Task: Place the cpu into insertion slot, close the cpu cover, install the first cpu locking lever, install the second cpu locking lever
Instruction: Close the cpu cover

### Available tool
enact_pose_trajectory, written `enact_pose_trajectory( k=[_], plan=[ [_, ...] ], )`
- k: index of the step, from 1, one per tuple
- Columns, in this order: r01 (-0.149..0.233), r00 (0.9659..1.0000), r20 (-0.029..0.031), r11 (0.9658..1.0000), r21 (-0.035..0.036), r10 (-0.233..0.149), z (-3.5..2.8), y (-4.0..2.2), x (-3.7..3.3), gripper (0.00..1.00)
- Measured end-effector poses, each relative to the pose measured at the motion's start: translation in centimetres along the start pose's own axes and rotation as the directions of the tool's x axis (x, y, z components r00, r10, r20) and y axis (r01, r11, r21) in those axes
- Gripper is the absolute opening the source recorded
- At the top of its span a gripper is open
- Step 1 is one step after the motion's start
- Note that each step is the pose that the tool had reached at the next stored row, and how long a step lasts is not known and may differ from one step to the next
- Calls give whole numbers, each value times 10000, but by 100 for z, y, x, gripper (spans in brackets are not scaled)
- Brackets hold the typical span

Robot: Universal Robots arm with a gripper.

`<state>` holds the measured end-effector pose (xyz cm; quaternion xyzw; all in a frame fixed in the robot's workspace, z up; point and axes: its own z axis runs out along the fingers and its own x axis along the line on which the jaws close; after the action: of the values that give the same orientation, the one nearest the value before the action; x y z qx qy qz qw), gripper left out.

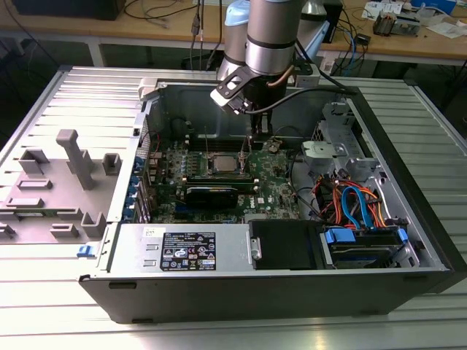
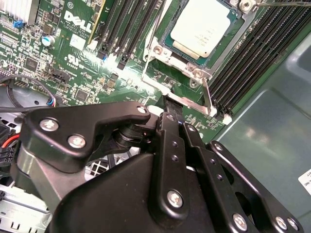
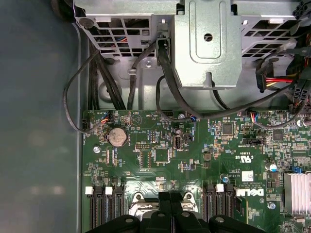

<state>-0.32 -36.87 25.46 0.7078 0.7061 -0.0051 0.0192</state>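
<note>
1. The cpu [image 2: 204, 26] lay flat near the middle of the motherboard [image 2: 73, 73], with the cpu cover [image 2: 170, 54] lying down around its edges.
2. My claw [image 2: 171, 103] hung low over the motherboard by the cover's corner, fingers pressed together.
3. A thin wire lever [image 2: 206, 97] ran just beside my fingertips.

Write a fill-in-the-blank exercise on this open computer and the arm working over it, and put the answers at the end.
1. The motherboard is ___ in colour.
2. In the exterior view, the gripper hangs toward the view's ___ of the cpu.
3. The grey fixture stands toward the exterior view's ___ of the computer case.
4. The coin battery on the motherboard is ___ in shape.
Missing words: green; right; left; round.
</note>
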Motion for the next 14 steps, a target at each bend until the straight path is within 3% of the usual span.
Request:
enact_pose_trajectory(
  k=[14],
  plan=[
    [1, 10000, 1, 10000, 0, -1, 0, -47, 0, 11]
  ],
)
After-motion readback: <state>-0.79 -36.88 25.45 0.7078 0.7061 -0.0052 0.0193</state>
